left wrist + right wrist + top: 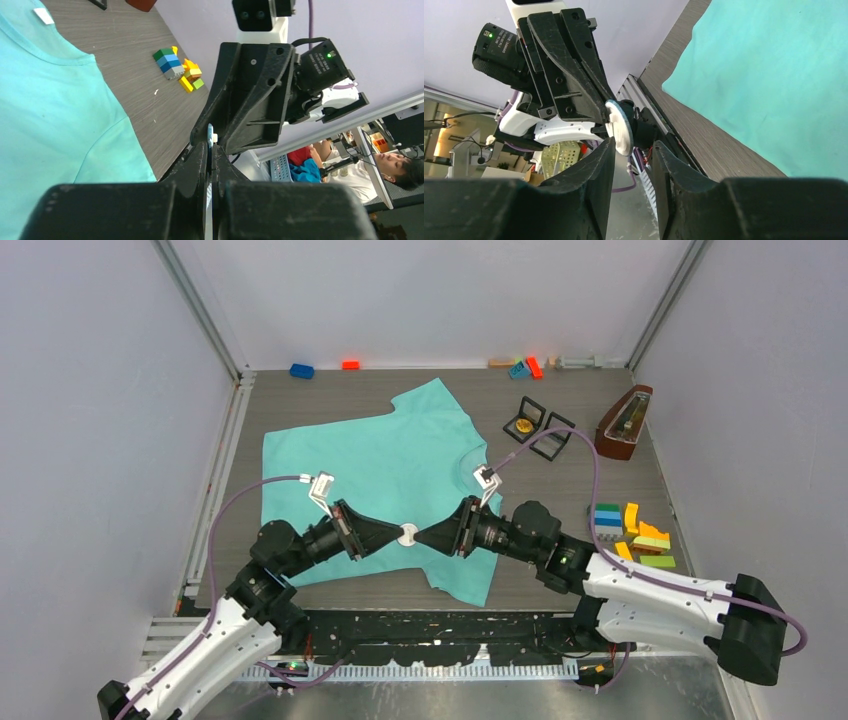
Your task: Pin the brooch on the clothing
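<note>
The turquoise T-shirt lies flat on the table; it also shows in the left wrist view and the right wrist view. A small white round brooch is held in the air above the shirt's near hem, between the two grippers. My left gripper is shut on the brooch, seen edge-on between its fingers. My right gripper faces it tip to tip. Its jaws stand apart on either side of the brooch, with one finger next to the disc.
Two open black cases lie right of the shirt, one with a gold piece inside. A brown metronome stands at the far right. Coloured blocks lie at the right, more along the back wall.
</note>
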